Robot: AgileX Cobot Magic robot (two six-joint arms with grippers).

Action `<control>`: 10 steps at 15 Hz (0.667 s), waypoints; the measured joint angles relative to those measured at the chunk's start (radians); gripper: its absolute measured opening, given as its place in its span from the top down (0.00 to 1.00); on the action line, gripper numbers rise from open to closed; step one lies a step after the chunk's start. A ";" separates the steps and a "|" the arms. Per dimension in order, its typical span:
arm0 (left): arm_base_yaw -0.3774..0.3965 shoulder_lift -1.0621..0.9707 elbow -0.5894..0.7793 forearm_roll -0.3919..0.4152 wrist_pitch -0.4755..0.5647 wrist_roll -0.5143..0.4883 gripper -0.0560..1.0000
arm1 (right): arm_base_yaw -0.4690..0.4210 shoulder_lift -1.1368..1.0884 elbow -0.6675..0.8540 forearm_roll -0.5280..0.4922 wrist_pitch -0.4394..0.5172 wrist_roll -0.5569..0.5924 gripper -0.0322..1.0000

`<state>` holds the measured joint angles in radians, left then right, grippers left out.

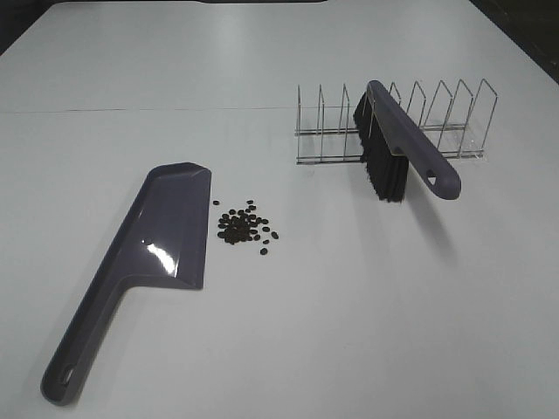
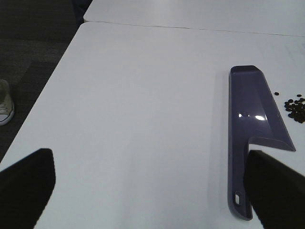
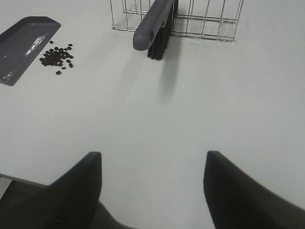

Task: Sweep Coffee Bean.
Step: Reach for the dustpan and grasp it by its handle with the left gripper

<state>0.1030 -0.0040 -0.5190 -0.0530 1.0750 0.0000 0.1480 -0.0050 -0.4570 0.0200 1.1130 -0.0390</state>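
One dustpan (image 1: 148, 262) flat on surface (image 1: 349, 332). One loose pile of coffee bean (image 1: 244, 225), a few dozen pieces, just beside dustpan's wide mouth. One brush (image 1: 397, 157) propped in one wire rack (image 1: 445, 122), well apart from dustpan. Two grippers: left gripper (image 2: 150, 179) spread wide and right gripper (image 3: 152, 186) part open, both holding nothing.

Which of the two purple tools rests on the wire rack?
The brush, black bristles down, leans in the rack; the dustpan lies flat beside the beans.
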 joint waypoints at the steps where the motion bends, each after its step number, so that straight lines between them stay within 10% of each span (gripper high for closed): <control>1: 0.000 0.000 0.000 0.000 0.000 0.000 0.01 | 0.000 0.000 0.000 0.000 0.000 0.000 0.41; 10: 0.000 0.000 0.000 0.000 0.000 0.000 0.01 | 0.000 0.000 0.000 0.000 0.000 0.000 0.41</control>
<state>0.1030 -0.0040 -0.5190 -0.0530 1.0750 0.0000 0.1480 -0.0050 -0.4570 0.0200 1.1130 -0.0390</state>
